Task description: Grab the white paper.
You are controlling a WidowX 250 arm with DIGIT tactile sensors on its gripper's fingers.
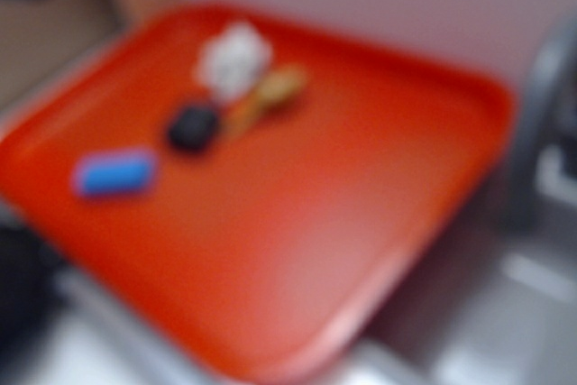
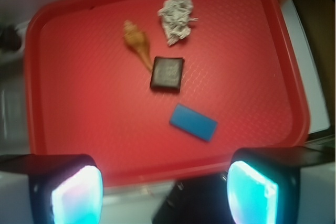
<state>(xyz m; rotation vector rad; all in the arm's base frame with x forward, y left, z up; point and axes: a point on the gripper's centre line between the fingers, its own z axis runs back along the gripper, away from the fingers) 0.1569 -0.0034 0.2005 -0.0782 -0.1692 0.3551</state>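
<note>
The white paper (image 2: 176,16) lies crumpled on the red tray (image 2: 68,145) near its far edge, just beside the tan seashell (image 2: 136,41) and close to the black block (image 2: 167,73); the blue block (image 2: 193,122) lies apart. The gripper (image 2: 164,195) hovers at the near edge, jaws spread and empty. Best to centre over the wad and descend straight, keeping the seashell outside the jaws.
</note>
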